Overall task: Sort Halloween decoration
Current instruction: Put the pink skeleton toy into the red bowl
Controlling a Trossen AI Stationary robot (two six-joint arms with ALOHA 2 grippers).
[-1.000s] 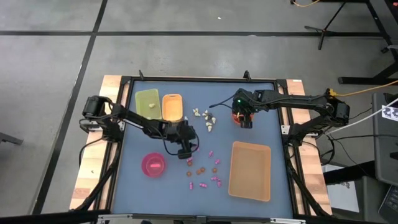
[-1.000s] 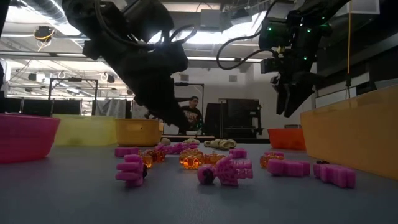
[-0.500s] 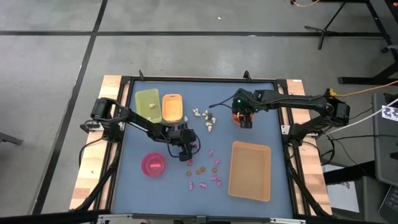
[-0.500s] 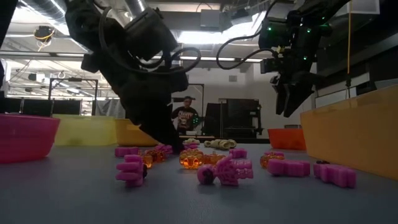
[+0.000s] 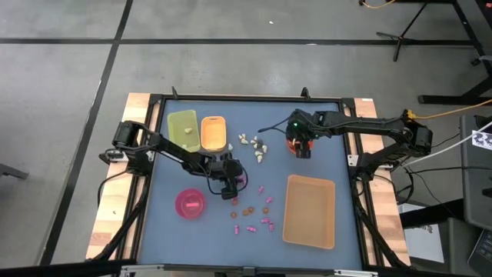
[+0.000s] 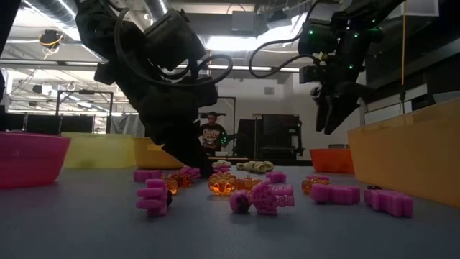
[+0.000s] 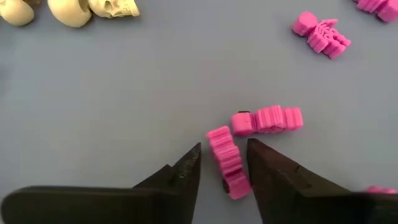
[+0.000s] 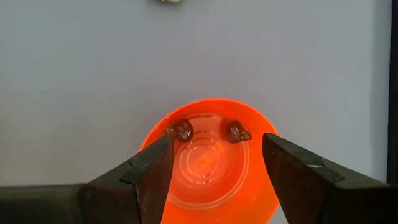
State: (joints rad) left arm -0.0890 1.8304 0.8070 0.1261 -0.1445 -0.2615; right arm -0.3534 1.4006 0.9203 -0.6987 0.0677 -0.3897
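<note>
While the left gripper is down at the mat near the table's middle, its fingers straddle a pink trinket w/ a small gap each side, so open, not clamped yet. A 2nd pink piece lies just beside it, touching or nearly so, can't tell which; a 3rd sits farther off, and cream skulls are at the far edge of the left wrist view. From above, the left gripper is between the pink bowl and the scattered trinkets: pink ones and orange-brown ones lie to the left of the tan tray, cream ones just beside the orange tray, w/ the green tray next to that. The right gripper hangs over the red bowl, jaws wide apart, nothing held; two dark brown bits sit inside against the bowl's wall. In the high view it is at the mat's back-right part. Low view: pink pieces and amber ones on the mat in the foreground; a person stands in the room behind.
</note>
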